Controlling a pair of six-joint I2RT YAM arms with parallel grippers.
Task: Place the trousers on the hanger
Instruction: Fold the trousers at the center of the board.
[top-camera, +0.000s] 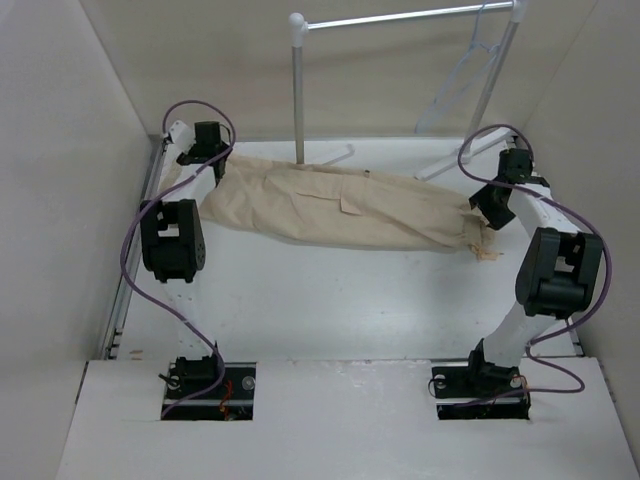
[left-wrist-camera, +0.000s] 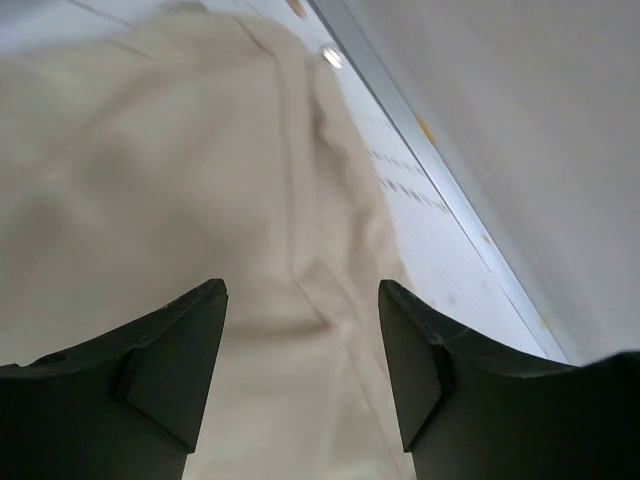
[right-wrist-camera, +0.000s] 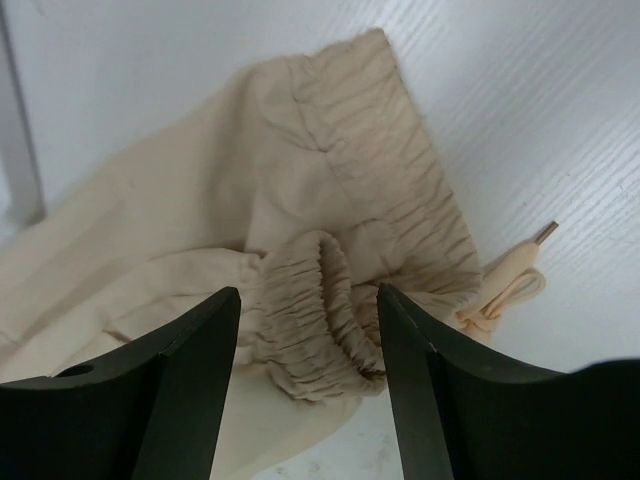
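The beige trousers (top-camera: 340, 207) lie stretched across the far part of the table, legs to the left and elastic waistband to the right. My left gripper (top-camera: 200, 160) stands over the left end, open, with flat beige cloth (left-wrist-camera: 180, 180) below its spread fingers (left-wrist-camera: 170, 360). My right gripper (top-camera: 485, 208) stands open over the gathered waistband (right-wrist-camera: 320, 300), a fold of it lying between the jaws without being pinched; a drawstring (right-wrist-camera: 510, 285) trails off to the right. The pale hanger (top-camera: 468, 62) hangs from the rack's rail at the back right.
A white garment rack with a metal rail (top-camera: 400, 18) and a grey post (top-camera: 298, 95) stands behind the trousers. Walls close in left and right. A metal strip (left-wrist-camera: 440, 150) runs along the table's left edge by the left gripper.
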